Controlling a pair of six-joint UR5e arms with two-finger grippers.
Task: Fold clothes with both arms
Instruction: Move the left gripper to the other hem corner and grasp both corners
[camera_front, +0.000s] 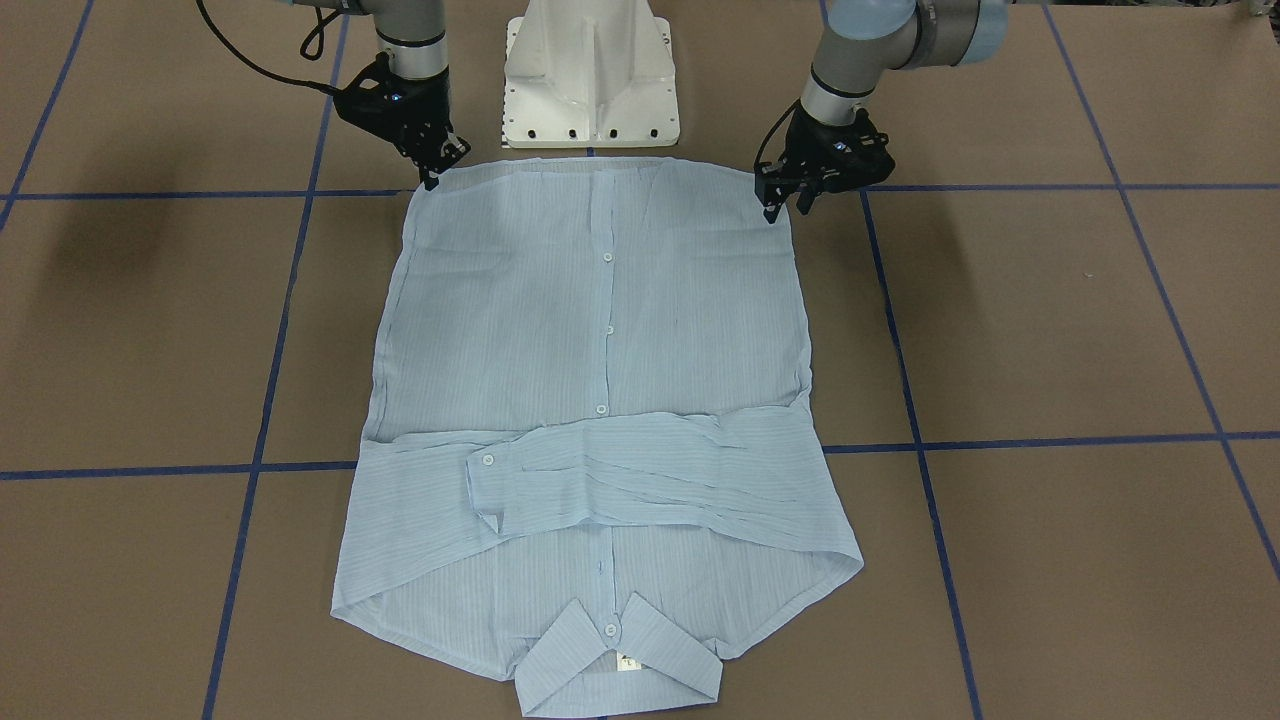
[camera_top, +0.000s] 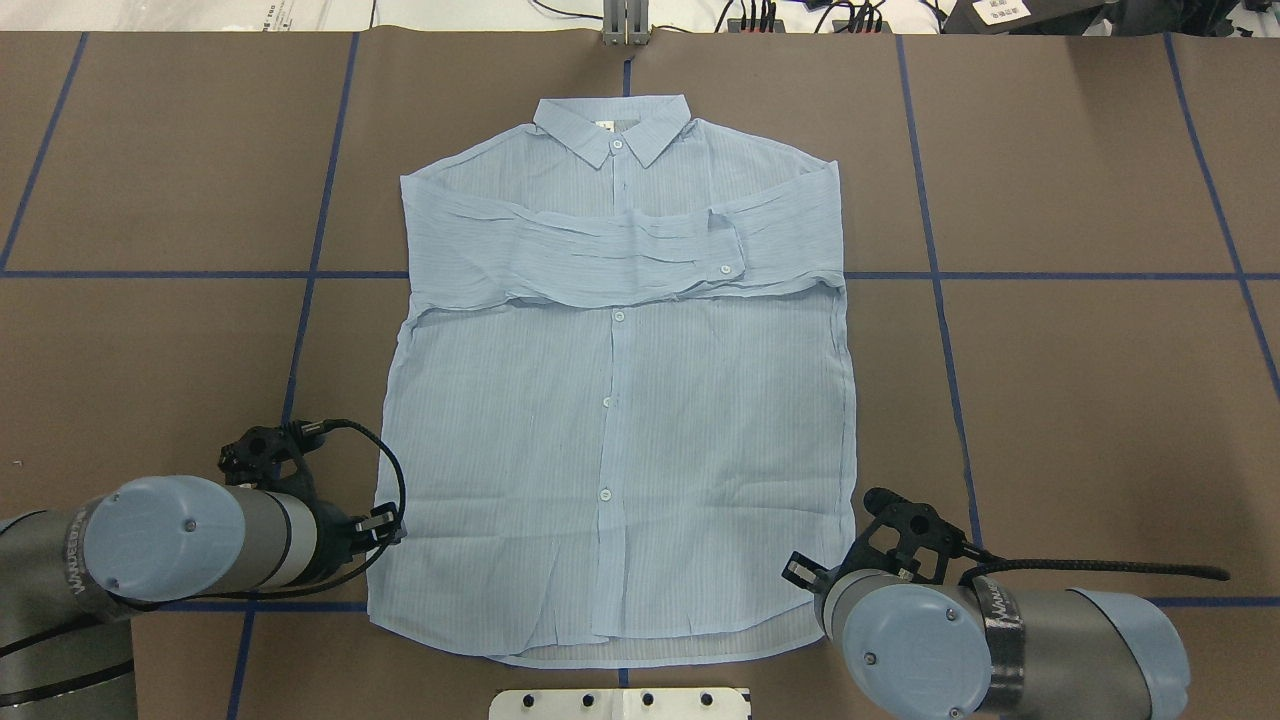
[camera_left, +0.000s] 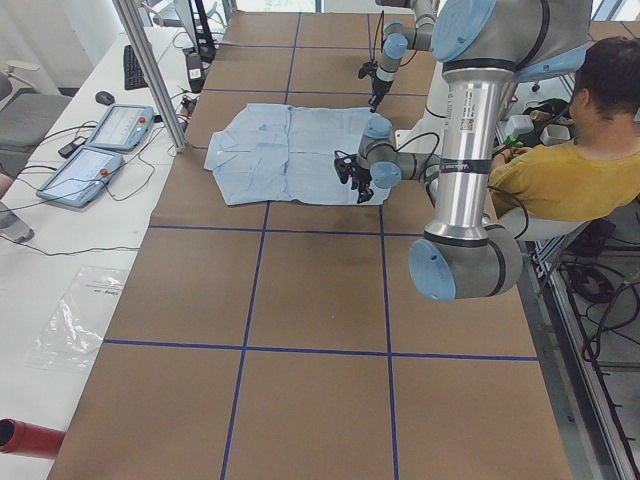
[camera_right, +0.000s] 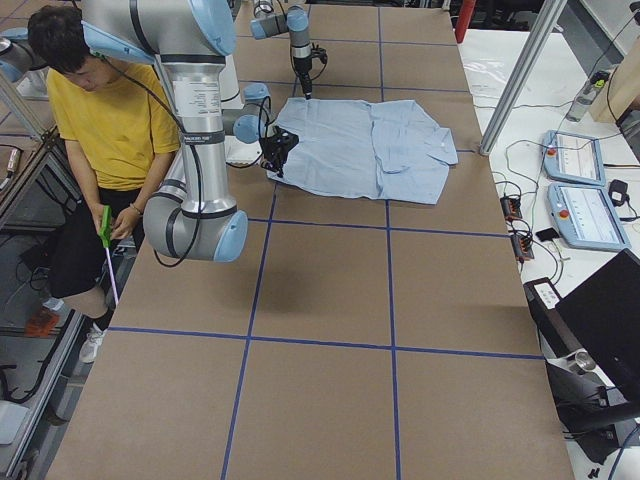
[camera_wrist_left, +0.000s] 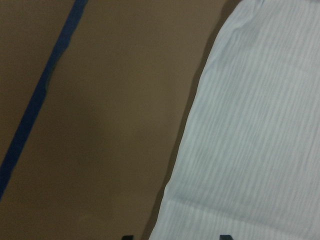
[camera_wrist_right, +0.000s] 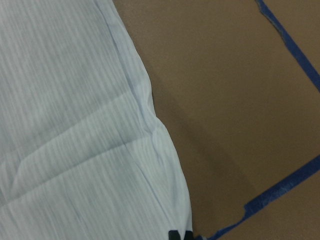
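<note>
The light blue striped shirt (camera_front: 600, 380) lies flat and buttoned on the brown table, collar (camera_front: 620, 665) away from the robot, both sleeves folded across the chest (camera_top: 620, 250). My left gripper (camera_front: 788, 207) is open at the hem corner on its side; in the left wrist view (camera_wrist_left: 176, 236) its fingertips straddle the shirt's edge (camera_wrist_left: 250, 130). My right gripper (camera_front: 433, 177) is at the other hem corner, its fingertips together (camera_wrist_right: 180, 234) on the shirt's edge (camera_wrist_right: 90, 125). Both grippers also show in the overhead view, left (camera_top: 388, 525) and right (camera_top: 800, 572).
The white pedestal base (camera_front: 590, 80) stands just behind the hem. Blue tape lines (camera_front: 1000, 440) cross the brown table. A person in a yellow shirt (camera_left: 560, 175) sits beside the robot. Two control tablets (camera_left: 100, 150) and a metal post (camera_left: 150, 70) are past the collar side.
</note>
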